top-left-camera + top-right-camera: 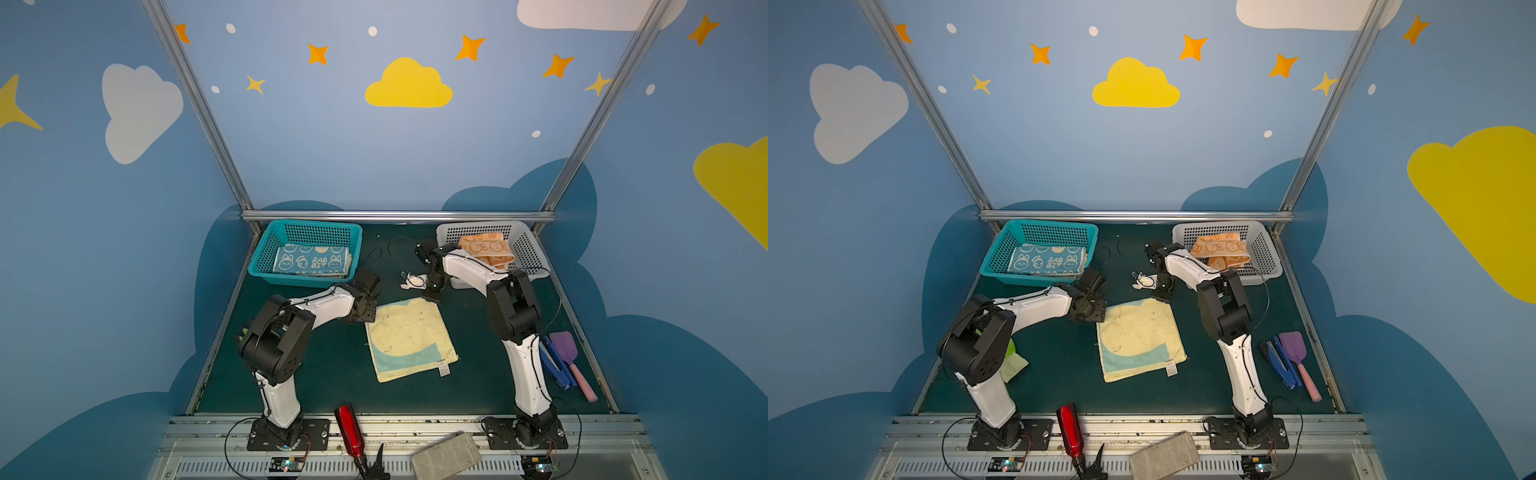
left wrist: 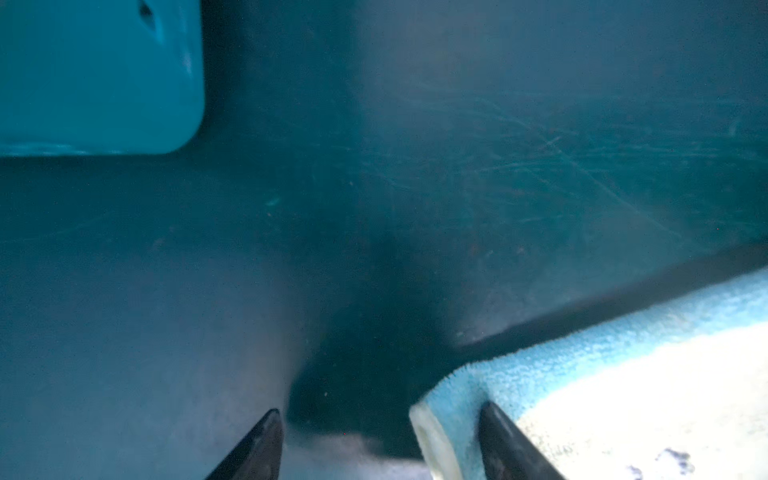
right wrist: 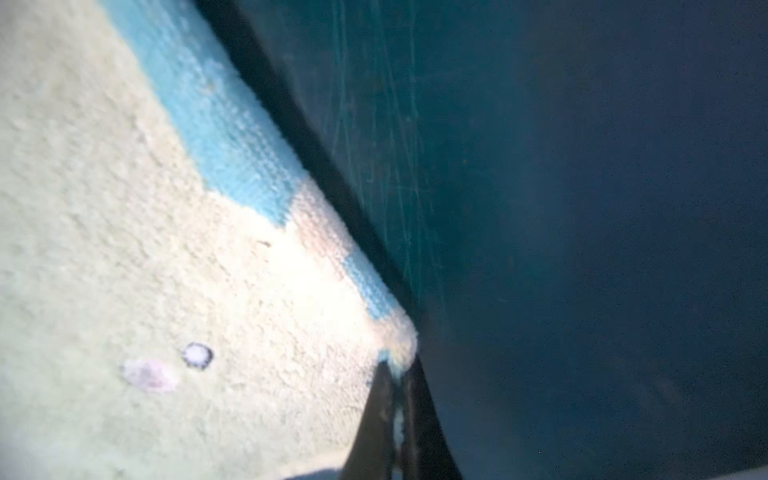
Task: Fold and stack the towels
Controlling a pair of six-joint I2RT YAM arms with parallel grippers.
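Observation:
A pale yellow and light blue towel (image 1: 409, 336) (image 1: 1140, 338) lies flat in the middle of the dark green table. My left gripper (image 1: 365, 316) (image 2: 382, 415) is low at its far left corner and open. That corner (image 2: 623, 395) lies between the fingers, with one finger (image 2: 507, 440) over the cloth. My right gripper (image 1: 430, 297) (image 3: 397, 365) is shut on the towel's far right corner (image 3: 145, 249). A folded blue towel with white rabbits (image 1: 311, 259) lies in the teal basket (image 1: 266, 253). An orange towel with rabbits (image 1: 486, 247) lies in the white basket (image 1: 532, 249).
A small white object with a black cable (image 1: 411, 282) sits between the baskets. A blue stapler (image 1: 555, 365) and a purple spatula (image 1: 567, 349) lie at the right edge. A red bottle (image 1: 349, 428) and a grey block (image 1: 446, 457) are at the front rail. A green glove (image 1: 1013, 353) lies behind the left arm.

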